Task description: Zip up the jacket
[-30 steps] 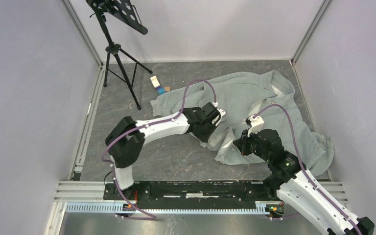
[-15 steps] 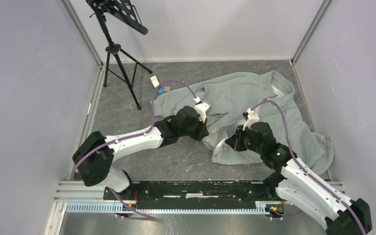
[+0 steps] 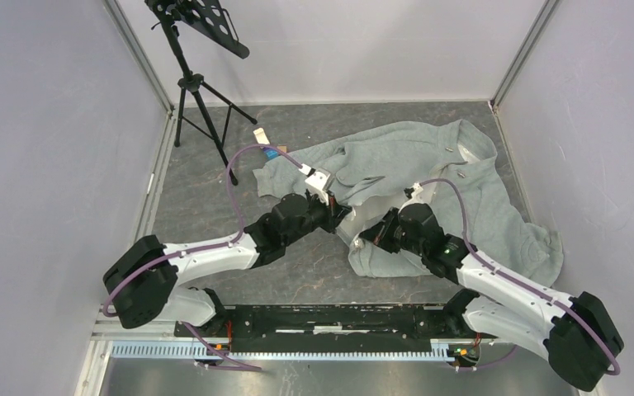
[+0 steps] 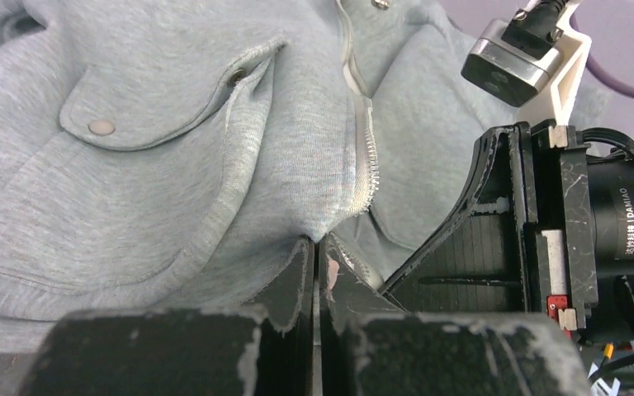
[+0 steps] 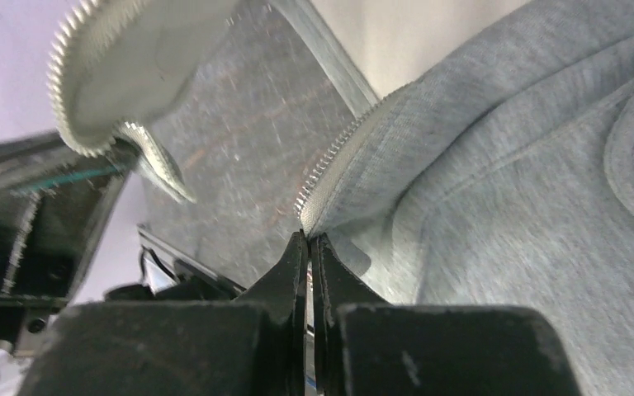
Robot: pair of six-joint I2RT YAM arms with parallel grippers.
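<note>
At the near hem of the jacket (image 3: 429, 161), the two bottom ends of the zipper (image 4: 369, 165) hang apart, so by the look of it no zipping is done. The ends have yet to be joined and the front closed all the way up. The left gripper (image 4: 315, 247) is pinched tight on the bottom corner of one zipper side. The right gripper (image 5: 308, 239) is clamped the same way on the other side's corner, just beside it. Beyond them the jacket spreads over the table (image 3: 314, 272) from its middle toward the far right, collar farthest. A tripod (image 3: 194, 82) stands far left.
</note>
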